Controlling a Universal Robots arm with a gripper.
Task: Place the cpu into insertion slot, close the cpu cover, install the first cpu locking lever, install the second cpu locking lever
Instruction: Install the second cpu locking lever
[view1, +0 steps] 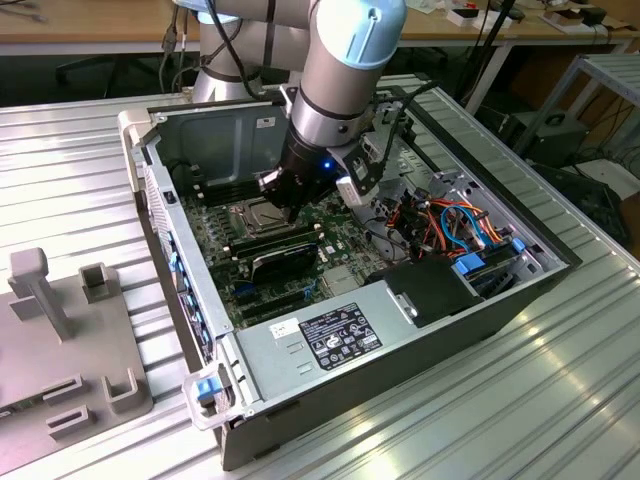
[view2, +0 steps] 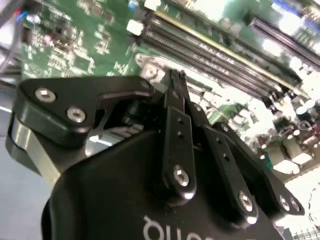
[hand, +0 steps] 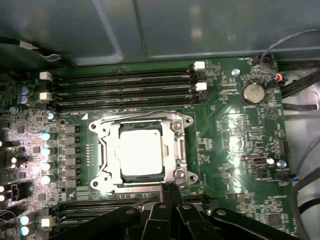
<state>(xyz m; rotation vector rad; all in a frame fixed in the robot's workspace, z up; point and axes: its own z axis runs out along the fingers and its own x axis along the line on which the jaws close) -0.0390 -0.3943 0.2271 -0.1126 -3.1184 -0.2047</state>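
Silvery-beige metal shows through the square window of the cpu cover (hand: 141, 152), which lies flat on the insertion slot (hand: 182, 152) in the first wrist view, so the cpu (hand: 141, 154) appears seated and the cover appears closed over it; those two steps look done. The levers are harder to judge: thin metal bars run along the edges of the cover, one along the edge next to the gripper and one along the edge facing the upper bank of memory slots (hand: 125, 89), but whether either is hooked under its catch cannot be told, so the locking steps are best taken as unfinished or unconfirmed. The gripper (hand: 170, 192) sits just beside the cover, at the edge facing the lower bank of memory slots, its two fingers (hand: 172, 196) drawn together to a narrow point with no visible gap, and nothing is pinched between them; the second wrist view shows the same clenched tips (view2: 178, 80) low over the green motherboard (view2: 75, 40). The tips seem to touch or nearly touch the bar along the cover's near edge, though contact cannot be confirmed. In the exterior view the gripper (view1: 272, 186) hangs directly over the cover (view1: 255, 216) inside the open computer case (view1: 400, 330)
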